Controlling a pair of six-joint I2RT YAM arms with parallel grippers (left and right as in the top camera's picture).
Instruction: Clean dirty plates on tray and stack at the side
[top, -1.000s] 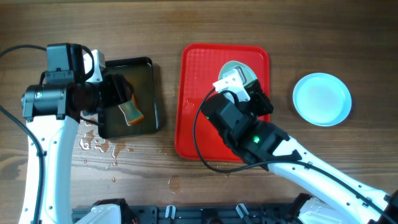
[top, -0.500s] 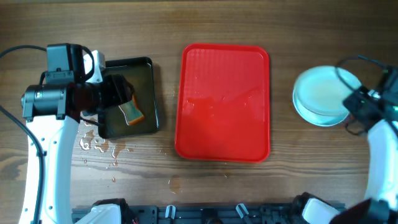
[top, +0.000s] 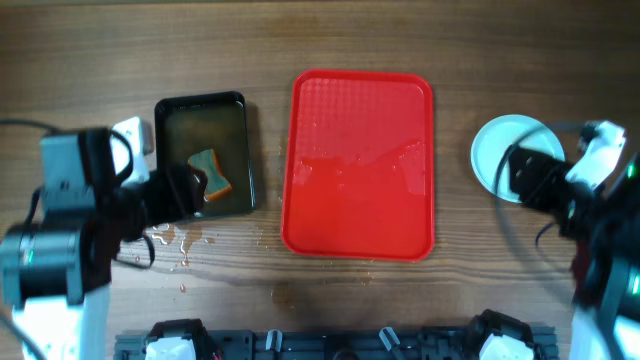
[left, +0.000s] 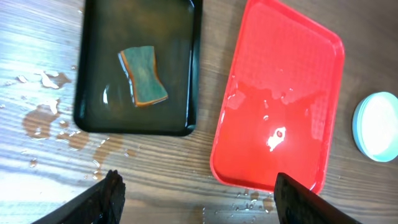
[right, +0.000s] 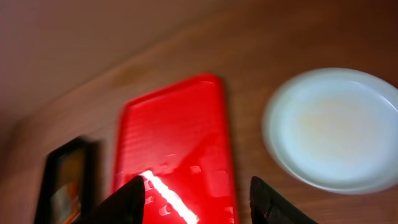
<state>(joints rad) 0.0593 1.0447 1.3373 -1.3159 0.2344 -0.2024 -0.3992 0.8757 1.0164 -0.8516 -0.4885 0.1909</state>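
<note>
The red tray (top: 360, 165) lies mid-table, wet and with no plate on it; it also fills the left wrist view's right side (left: 280, 106) and shows blurred in the right wrist view (right: 174, 143). The pale blue plates (top: 500, 145) sit stacked on the table right of the tray, part-hidden by my right arm, and show as plates (right: 336, 130) and plates (left: 376, 118). My right gripper (right: 199, 199) is open and holds nothing, drawn back from the stack. My left gripper (left: 199, 202) is open over the black water tray.
A black water tray (top: 200, 150) left of the red tray holds an orange-and-green sponge (top: 210, 172), also seen as sponge (left: 143, 78). Water drops (top: 155, 235) lie on the wood in front of it.
My right arm carried a plate from the red tray to the stack at the right, let go and pulled back. My left arm drew back over the water tray toward the table's front.
</note>
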